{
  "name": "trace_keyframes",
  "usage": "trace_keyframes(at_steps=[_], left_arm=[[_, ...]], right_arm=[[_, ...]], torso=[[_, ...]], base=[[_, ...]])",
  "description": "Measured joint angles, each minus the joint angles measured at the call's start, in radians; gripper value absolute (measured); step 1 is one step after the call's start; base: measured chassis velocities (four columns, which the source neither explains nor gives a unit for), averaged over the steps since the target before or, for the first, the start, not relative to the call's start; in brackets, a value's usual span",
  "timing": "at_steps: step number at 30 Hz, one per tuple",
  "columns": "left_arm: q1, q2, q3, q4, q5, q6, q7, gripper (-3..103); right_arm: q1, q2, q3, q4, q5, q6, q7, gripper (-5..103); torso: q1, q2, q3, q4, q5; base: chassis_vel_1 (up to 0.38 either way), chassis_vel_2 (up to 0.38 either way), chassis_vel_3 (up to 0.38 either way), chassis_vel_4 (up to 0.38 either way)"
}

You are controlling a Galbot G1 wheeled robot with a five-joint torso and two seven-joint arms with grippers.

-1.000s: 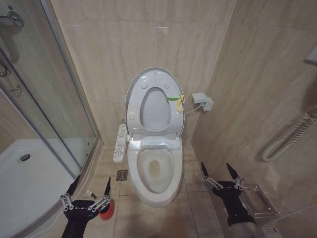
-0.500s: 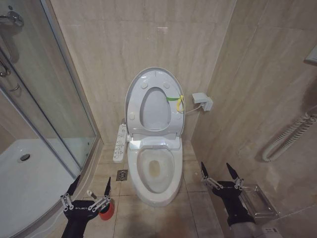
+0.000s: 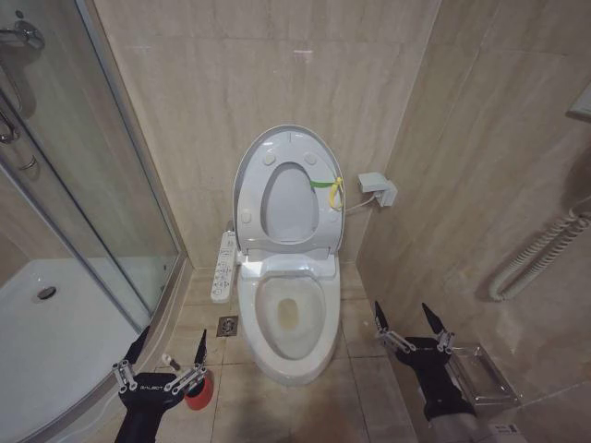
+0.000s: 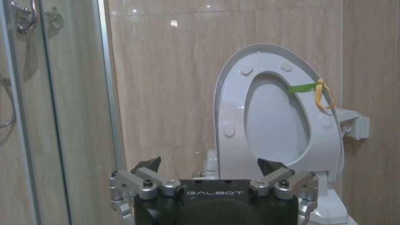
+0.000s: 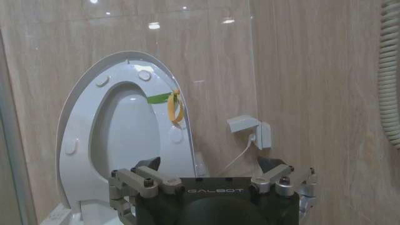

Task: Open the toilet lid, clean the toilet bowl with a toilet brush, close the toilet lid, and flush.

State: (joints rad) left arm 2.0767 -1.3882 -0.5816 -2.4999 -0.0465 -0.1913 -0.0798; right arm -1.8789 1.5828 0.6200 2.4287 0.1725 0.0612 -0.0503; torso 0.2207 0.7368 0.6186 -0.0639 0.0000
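Observation:
The toilet lid [image 3: 289,203] stands upright against the back wall with the ring seat [image 3: 251,198] raised in front of it; a yellow-green strap [image 3: 329,185] hangs at its edge. Below lies the open toilet bowl [image 3: 247,309], with a button panel [image 3: 223,266] at its left side. The toilet brush [image 3: 170,361] stands in a red cup [image 3: 198,393] on the floor at the lower left. My left gripper [image 3: 173,334] is open right over the brush, holding nothing. My right gripper [image 3: 402,307] is open beside the bowl's right. Both wrist views face the raised lid [image 4: 275,122] [image 5: 128,126] past open grippers [image 4: 209,164] [image 5: 209,161].
A glass shower door [image 3: 92,185] and white shower tray [image 3: 55,341] fill the left. A floor drain [image 3: 227,325] sits left of the bowl. A wall socket box [image 3: 379,188], a clear plastic box [image 3: 476,374] and a ribbed hose [image 3: 540,254] are on the right.

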Motion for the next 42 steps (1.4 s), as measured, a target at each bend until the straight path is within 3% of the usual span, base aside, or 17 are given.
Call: trace_keyframes(at_steps=[42], left_arm=[[0.0,0.0,0.0,0.0,0.0,0.0,0.0,100]], right_arm=[[0.0,0.0,0.0,0.0,0.0,0.0,0.0,100]], torso=[[0.0,0.0,0.0,0.0,0.0]], base=[[0.0,0.0,0.0,0.0]])
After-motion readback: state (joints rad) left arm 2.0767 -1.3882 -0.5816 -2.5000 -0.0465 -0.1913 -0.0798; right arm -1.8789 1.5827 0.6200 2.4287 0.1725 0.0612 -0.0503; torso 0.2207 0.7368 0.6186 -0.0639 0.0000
